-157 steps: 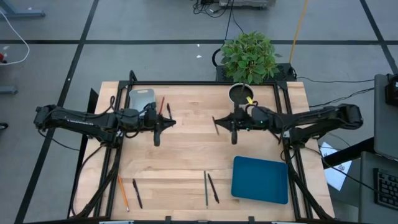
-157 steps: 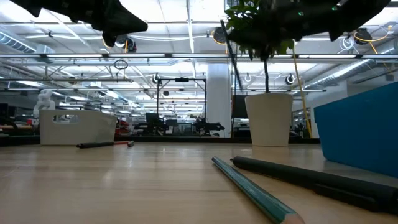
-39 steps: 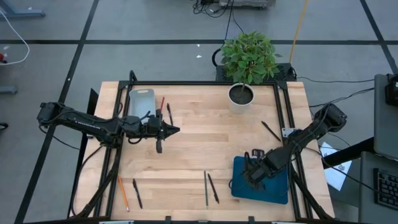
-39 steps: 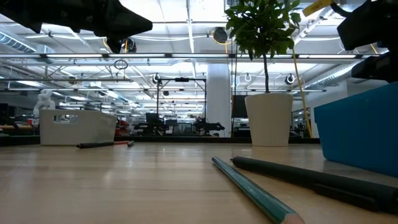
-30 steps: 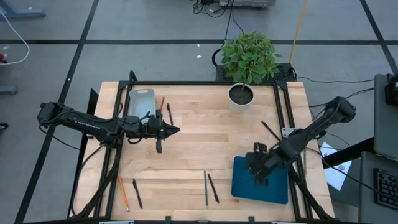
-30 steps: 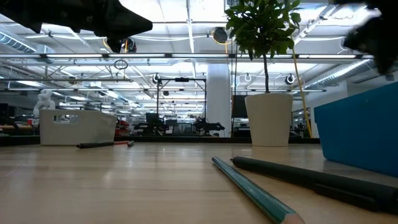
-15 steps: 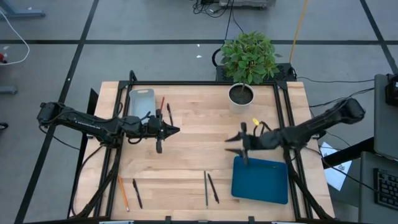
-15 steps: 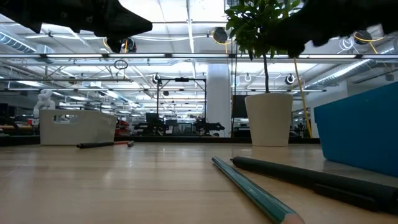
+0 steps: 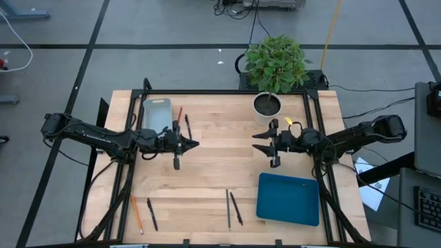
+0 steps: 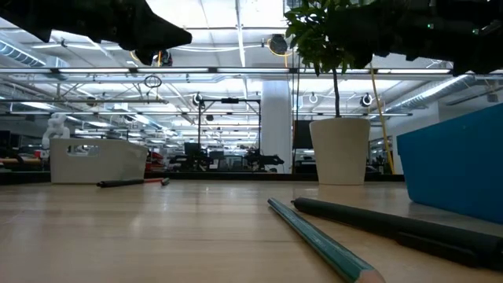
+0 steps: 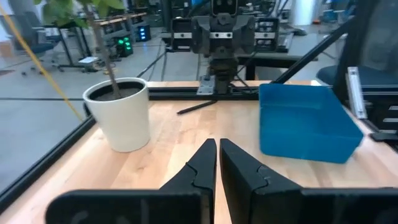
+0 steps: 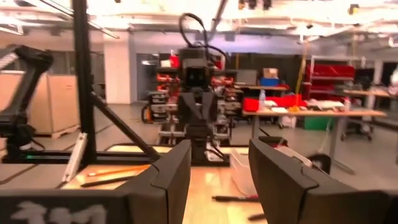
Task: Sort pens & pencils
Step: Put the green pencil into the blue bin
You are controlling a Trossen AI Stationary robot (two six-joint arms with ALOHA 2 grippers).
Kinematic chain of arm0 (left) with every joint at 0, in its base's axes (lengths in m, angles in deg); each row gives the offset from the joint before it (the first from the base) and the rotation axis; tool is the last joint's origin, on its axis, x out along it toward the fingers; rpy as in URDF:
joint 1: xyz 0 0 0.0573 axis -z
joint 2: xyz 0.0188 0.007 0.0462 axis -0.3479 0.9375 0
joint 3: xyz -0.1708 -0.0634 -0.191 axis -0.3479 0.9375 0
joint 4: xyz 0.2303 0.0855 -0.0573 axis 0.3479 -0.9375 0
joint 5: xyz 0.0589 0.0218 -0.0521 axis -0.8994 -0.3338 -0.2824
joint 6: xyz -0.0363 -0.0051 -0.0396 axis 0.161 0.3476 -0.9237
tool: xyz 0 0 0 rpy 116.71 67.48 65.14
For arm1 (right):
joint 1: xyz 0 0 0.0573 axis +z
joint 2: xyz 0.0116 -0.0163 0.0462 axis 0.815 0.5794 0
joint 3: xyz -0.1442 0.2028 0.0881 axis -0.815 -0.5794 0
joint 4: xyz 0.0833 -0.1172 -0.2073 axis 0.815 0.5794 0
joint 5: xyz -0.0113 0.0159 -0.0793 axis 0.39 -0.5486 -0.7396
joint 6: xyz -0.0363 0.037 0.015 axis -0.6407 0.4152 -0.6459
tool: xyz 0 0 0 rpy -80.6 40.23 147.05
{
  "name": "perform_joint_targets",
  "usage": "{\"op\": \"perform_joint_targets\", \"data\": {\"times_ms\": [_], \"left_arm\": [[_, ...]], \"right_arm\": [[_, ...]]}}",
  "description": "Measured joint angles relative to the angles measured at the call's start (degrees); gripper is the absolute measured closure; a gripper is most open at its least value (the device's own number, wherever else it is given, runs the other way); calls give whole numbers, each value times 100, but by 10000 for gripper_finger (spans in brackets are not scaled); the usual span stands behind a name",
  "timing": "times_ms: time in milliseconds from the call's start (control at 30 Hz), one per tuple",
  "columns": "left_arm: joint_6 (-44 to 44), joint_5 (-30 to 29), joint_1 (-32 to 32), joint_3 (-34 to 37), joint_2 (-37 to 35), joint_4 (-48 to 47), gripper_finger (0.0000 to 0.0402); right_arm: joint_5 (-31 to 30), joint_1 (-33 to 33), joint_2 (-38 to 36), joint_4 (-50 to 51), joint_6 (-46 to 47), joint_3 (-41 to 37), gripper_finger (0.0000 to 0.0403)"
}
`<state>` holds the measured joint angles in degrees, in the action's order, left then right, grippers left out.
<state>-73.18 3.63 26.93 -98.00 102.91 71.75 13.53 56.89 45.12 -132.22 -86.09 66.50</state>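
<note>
pale wooden table (image 9: 207, 172), slim dark pens (image 9: 236, 208), thin pencils (image 9: 136, 213)

Even, diffuse overhead light is falling across the wooden table (image 9: 207, 138) in the high view, leaving only soft, short shadows under both arms and beside the blue tray (image 9: 288, 198). In the low view, rows of ceiling lights (image 10: 236, 31) are glaring white — the arms above are showing as near-black silhouettes against them, and the green pencil (image 10: 314, 236) lying nearest the lens is blurring toward its tip. The left wrist view is looking daylight-bright, the white pot (image 11: 119, 113) casting little shadow. The right wrist view is running softer overall — its ceiling is washing out to a pale glow.
</note>
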Motion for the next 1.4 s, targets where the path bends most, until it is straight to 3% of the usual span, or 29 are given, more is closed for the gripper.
{"op": "perform_joint_targets", "data": {"times_ms": [167, 400, 600, 833, 1000, 1233, 1400], "left_arm": [[193, -138, -17, 0, 0, 1, 376], [515, -156, -157, -33, 0, 7, 376], [423, -150, -321, -370, 0, -678, 375], [29, 395, -300, -490, 2, -1041, 369], [160, 385, -240, -490, 7, -1182, 356], [-180, 388, -180, -492, -141, -1266, 373], [-202, 437, 62, -492, -154, -1591, 394]], "right_arm": [[-8, -103, 5, 411, 32, 2, 252], [-11, -438, -37, 239, -19, 11, 252], [-8, -691, -35, 290, -57, 9, 252], [6, -713, -33, 353, 110, 9, 252], [7, -556, -33, 948, 429, 42, 252], [-7, 74, 97, 2867, 576, 766, 252], [-11, 461, 350, 2764, 460, 950, 252]]}}
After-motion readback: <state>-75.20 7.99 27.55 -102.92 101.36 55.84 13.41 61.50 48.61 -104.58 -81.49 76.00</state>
